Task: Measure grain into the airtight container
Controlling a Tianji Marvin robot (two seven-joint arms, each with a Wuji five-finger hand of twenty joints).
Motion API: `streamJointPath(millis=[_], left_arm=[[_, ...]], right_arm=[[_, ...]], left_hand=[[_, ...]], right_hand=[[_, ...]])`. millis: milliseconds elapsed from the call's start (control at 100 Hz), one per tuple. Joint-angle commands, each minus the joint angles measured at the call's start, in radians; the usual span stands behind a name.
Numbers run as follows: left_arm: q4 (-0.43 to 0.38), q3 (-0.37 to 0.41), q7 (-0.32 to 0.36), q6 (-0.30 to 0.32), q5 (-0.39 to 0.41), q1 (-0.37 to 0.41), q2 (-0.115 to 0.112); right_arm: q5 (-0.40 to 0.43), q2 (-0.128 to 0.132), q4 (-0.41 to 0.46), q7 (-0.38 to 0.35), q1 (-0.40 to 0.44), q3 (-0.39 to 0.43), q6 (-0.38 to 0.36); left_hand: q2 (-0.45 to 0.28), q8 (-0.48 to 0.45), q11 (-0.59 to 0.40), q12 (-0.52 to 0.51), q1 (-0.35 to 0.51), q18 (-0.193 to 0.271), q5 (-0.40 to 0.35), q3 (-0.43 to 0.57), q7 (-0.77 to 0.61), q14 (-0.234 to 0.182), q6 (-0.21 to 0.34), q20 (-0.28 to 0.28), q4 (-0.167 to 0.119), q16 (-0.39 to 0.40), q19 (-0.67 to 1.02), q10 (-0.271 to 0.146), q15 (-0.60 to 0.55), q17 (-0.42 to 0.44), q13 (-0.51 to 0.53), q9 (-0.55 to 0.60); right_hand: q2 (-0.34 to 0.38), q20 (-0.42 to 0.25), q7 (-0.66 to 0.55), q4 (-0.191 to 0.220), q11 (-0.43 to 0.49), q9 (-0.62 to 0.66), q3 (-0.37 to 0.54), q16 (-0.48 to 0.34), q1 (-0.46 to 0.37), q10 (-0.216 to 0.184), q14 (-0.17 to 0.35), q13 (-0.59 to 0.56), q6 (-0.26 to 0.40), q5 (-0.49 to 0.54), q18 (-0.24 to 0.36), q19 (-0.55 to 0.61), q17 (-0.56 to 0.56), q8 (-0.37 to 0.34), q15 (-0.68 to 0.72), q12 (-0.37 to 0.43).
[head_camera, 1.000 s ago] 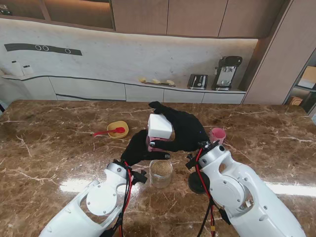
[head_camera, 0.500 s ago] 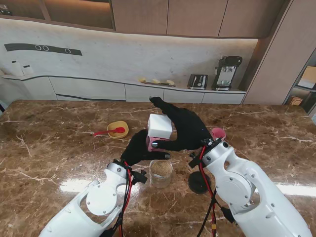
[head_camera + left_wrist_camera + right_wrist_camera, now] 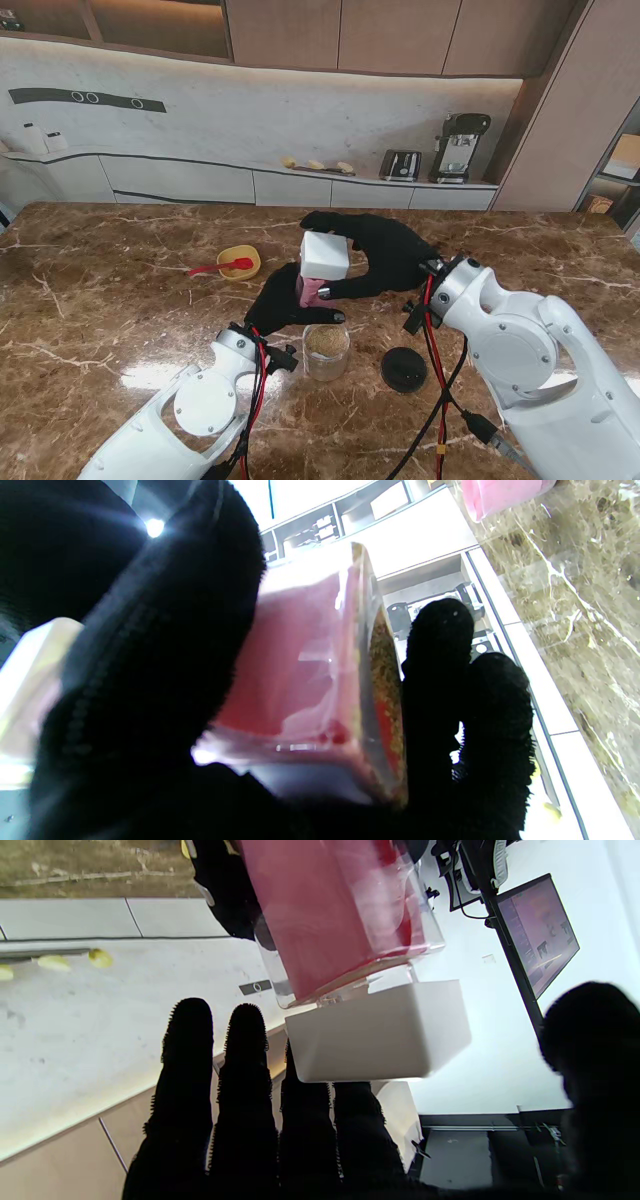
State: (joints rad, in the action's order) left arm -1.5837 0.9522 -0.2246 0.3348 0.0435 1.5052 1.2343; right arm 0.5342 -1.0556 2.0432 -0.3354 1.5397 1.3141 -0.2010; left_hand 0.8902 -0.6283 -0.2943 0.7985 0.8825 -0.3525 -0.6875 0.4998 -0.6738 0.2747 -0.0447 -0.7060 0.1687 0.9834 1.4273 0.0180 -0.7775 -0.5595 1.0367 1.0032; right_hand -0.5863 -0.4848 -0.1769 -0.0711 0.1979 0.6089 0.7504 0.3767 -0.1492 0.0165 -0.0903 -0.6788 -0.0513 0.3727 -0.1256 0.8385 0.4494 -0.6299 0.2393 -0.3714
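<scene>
A brown marble table stretches out under me, with a pale kitchen counter and wooden cabinets behind it.

Nearest to me stands a clear jar with a layer of grain in its bottom, open at the top. Just to its right a round black lid lies flat on the marble.

Above the jar my left hand is wrapped around a pink box with a white cap, thumb on one side and fingers on the other. The box is tipped. In the left wrist view grain lies along one clear wall of it.

My right hand reaches in from the right at the white cap. In the right wrist view four fingers stand straight and close together beside the cap, with the thumb apart on the other side. I cannot tell whether they press on it.

Farther off on the left sits a yellow bowl with a red spoon resting in it.

On the far counter stand a toaster and a coffee machine.
</scene>
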Motion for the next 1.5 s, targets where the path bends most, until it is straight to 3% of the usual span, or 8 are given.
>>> streamJointPath(millis=[0,230,510,630,700,780,1110,1490], left_arm=[[-0.004,-0.001,0.003,-0.001,-0.001,0.002,-0.001],[-0.004,-0.003,0.007,-0.008,-0.003,-0.001,-0.001],[-0.004,-0.007,0.009,-0.015,-0.004,-0.002,-0.001],[-0.003,-0.008,0.008,-0.015,-0.003,-0.003,0.0],[-0.002,-0.008,0.008,-0.015,-0.002,-0.004,0.0],[-0.002,-0.009,0.008,-0.015,-0.002,-0.004,0.0],[-0.006,-0.009,-0.006,-0.011,-0.007,0.003,0.004],[-0.009,-0.008,-0.011,-0.011,-0.006,0.005,0.005]], right_arm=[[0.008,0.01,-0.003,-0.001,-0.023,0.004,0.012],[-0.055,0.019,-0.029,-0.067,-0.083,-0.023,0.048],[-0.09,0.029,-0.05,-0.122,-0.125,-0.051,0.054],[-0.09,0.029,-0.052,-0.122,-0.132,-0.058,0.044],[-0.089,0.029,-0.052,-0.119,-0.134,-0.061,0.035],[-0.084,0.028,-0.051,-0.111,-0.133,-0.062,0.025],[-0.072,0.003,-0.069,0.025,-0.086,-0.07,-0.014],[-0.044,-0.01,-0.093,0.092,-0.058,-0.089,0.0]], left_hand=[[-0.465,-0.032,-0.073,0.005,0.187,0.019,-0.21,0.275,-0.216,-0.071,0.281,-0.014,0.015,0.003,0.02,-0.124,0.0,0.007,0.015,0.076],[-0.464,-0.031,-0.073,0.005,0.187,0.019,-0.21,0.274,-0.214,-0.07,0.28,-0.014,0.016,0.004,0.019,-0.123,0.0,0.007,0.014,0.077],[-0.466,-0.031,-0.072,0.005,0.187,0.02,-0.21,0.273,-0.214,-0.071,0.279,-0.014,0.016,0.005,0.019,-0.123,0.0,0.01,0.012,0.076],[-0.465,-0.031,-0.071,0.005,0.186,0.021,-0.21,0.273,-0.214,-0.071,0.279,-0.014,0.016,0.005,0.019,-0.123,0.0,0.01,0.012,0.075],[-0.465,-0.031,-0.071,0.005,0.187,0.022,-0.21,0.273,-0.214,-0.072,0.28,-0.014,0.016,0.005,0.019,-0.123,0.0,0.01,0.012,0.076],[-0.466,-0.031,-0.071,0.005,0.186,0.022,-0.209,0.273,-0.214,-0.073,0.281,-0.014,0.016,0.004,0.019,-0.125,0.0,0.01,0.012,0.075],[-0.465,-0.032,-0.073,0.005,0.186,0.022,-0.21,0.275,-0.216,-0.075,0.283,-0.014,0.016,0.003,0.018,-0.128,0.0,0.009,0.015,0.077],[-0.464,-0.031,-0.073,0.006,0.185,0.022,-0.211,0.276,-0.216,-0.072,0.282,-0.014,0.016,0.003,0.019,-0.126,0.0,0.008,0.015,0.078]], right_hand=[[-0.026,-0.031,-0.022,-0.001,0.016,0.027,-0.018,0.035,-0.032,-0.014,0.025,-0.052,0.01,0.023,0.019,0.041,0.022,-0.017,0.033,-0.031],[-0.051,-0.04,-0.1,-0.005,0.082,0.131,-0.038,0.13,-0.087,-0.034,0.065,-0.137,0.029,0.111,0.04,0.135,0.08,-0.039,0.138,-0.109],[-0.049,-0.048,-0.173,-0.005,0.163,0.254,-0.15,0.22,-0.294,-0.055,0.089,-0.201,0.066,0.216,0.032,0.244,0.131,-0.066,0.281,-0.192],[-0.059,-0.052,-0.235,-0.021,0.219,0.318,-0.083,0.257,-0.383,-0.07,0.102,-0.235,0.098,0.283,0.033,0.31,0.165,-0.094,0.361,-0.248],[-0.14,-0.048,-0.267,-0.065,0.233,0.35,0.174,0.27,-0.355,-0.078,0.106,-0.252,0.12,0.319,0.033,0.345,0.179,-0.109,0.4,-0.27],[-0.17,-0.047,-0.293,-0.077,0.249,0.375,0.274,0.276,-0.359,-0.087,0.111,-0.262,0.141,0.351,0.032,0.355,0.185,-0.122,0.418,-0.281],[-0.159,-0.038,-0.427,-0.19,0.26,0.449,0.271,0.266,-0.355,-0.113,0.108,-0.278,0.214,0.399,0.021,0.386,0.195,-0.078,0.425,-0.393],[-0.152,-0.038,-0.46,-0.201,0.256,0.462,0.253,0.261,-0.343,-0.112,0.104,-0.282,0.221,0.404,0.017,0.395,0.195,-0.066,0.414,-0.375]])
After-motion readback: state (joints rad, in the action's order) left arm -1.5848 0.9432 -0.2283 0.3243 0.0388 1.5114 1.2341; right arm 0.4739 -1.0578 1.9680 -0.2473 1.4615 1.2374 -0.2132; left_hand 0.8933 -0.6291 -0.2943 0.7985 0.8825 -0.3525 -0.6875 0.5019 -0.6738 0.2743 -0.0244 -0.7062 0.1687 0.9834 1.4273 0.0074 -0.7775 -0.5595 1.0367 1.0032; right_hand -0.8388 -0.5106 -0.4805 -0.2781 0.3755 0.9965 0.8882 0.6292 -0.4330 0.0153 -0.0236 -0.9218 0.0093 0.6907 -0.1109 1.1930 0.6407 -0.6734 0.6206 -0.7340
